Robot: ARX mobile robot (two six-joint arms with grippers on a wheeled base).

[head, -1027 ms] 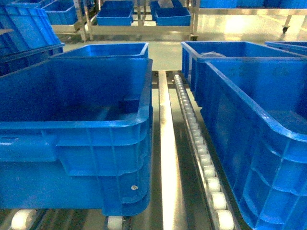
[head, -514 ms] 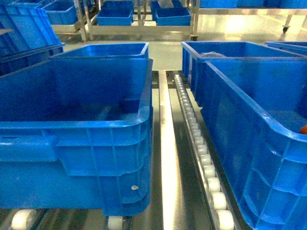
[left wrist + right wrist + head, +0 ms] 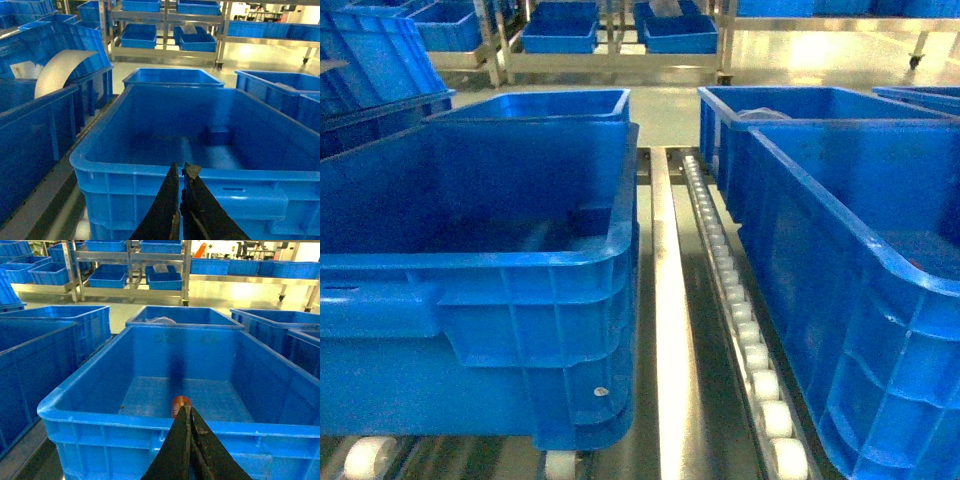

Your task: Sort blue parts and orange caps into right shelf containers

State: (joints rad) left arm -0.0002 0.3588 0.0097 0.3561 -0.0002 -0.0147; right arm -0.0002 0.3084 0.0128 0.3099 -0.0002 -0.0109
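Observation:
An orange cap (image 3: pixel 180 403) lies on the floor of the right shelf container (image 3: pixel 125 417), just beyond my right gripper (image 3: pixel 186 410). That gripper is shut with nothing in it and sits outside the crate's near rim. My left gripper (image 3: pixel 180 167) is also shut and empty, in front of the near rim of the left crate (image 3: pixel 125 170). A small blue block (image 3: pixel 217 135) rests on that crate's floor; it is too dim to tell whether it is a blue part. In the head view both crates (image 3: pixel 470 262) (image 3: pixel 840 215) show, but neither gripper does.
The shelf's steel rail (image 3: pixel 665 300) and a row of white rollers (image 3: pixel 740 310) run between the two crates. More blue crates (image 3: pixel 545 103) (image 3: pixel 800 100) stand behind them. Racks with crates (image 3: pixel 125 275) line the far side of the aisle.
Half a second ago the head view showed an orange spot at its right edge, inside the right crate. It is mostly hidden in that view now. Nothing else has moved.

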